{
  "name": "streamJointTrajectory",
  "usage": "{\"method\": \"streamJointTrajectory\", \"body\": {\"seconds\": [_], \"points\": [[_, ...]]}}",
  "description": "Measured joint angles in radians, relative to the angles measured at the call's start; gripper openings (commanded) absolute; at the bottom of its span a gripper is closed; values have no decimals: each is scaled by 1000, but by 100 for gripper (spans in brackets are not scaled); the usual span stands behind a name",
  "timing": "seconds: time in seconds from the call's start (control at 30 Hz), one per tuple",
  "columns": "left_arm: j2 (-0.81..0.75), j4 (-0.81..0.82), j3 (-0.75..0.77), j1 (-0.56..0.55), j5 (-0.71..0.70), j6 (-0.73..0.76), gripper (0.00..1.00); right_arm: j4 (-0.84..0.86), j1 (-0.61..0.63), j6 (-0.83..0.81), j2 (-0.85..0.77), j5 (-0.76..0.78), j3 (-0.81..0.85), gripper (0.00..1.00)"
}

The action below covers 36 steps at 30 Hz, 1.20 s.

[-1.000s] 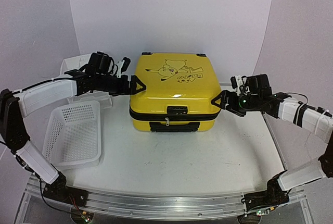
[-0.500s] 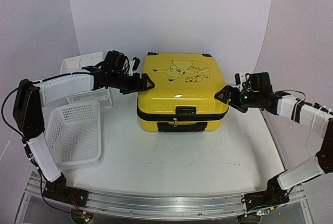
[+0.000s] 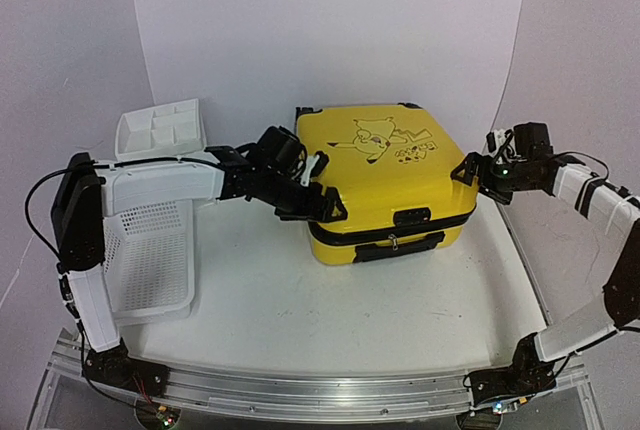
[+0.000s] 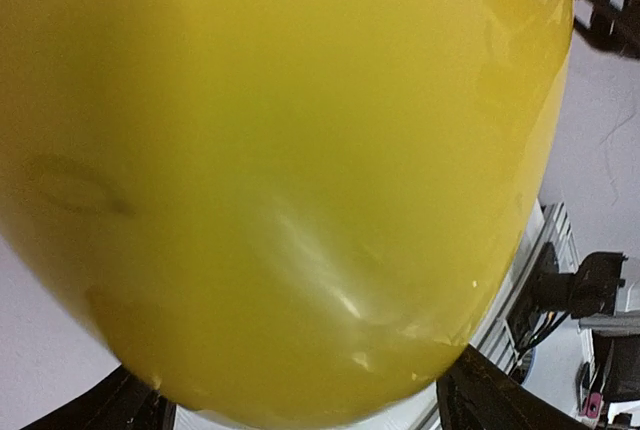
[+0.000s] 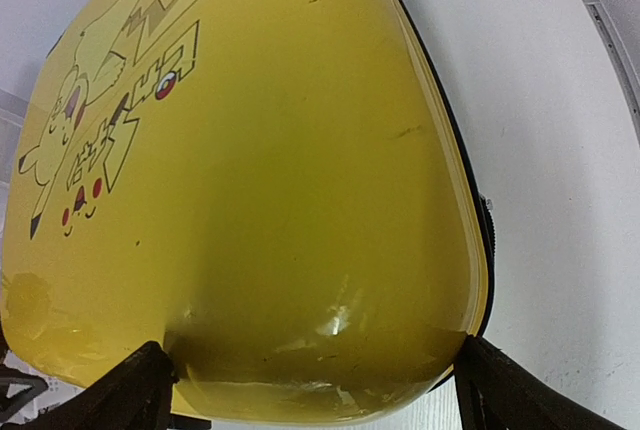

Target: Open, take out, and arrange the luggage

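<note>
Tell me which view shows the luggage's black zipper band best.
Top external: the zipper band runs across the front of the luggage. Right wrist catches only a sliver along one edge; left wrist shows just yellow shell.

The luggage (image 3: 385,175) lies on the worktop (image 3: 330,320), the basket (image 3: 150,260) to its left, the drawer unit (image 3: 160,130) behind that basket.

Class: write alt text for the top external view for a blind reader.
A closed yellow Pikachu suitcase lies on a white table, with the open left gripper and open right gripper at its two sides. A white mesh basket sits left.
</note>
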Motion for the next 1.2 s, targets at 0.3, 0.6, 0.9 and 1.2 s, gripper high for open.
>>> {"method": "streamJointTrajectory", "body": {"seconds": [0.3,0.6,0.9,1.2], "points": [[104,98,78,-217,145,-10,90,-73,-22,-49,52,-110,57,98],[-64,13,48,-182,91,126,97,-153,42,-20,-41,45,57,98],[-257,-17,25,96,-34,137,99,-178,11,41,260,57,457,98],[-90,97,-10,143,74,54,92,-125,2,134,550,-69,615,93]]}}
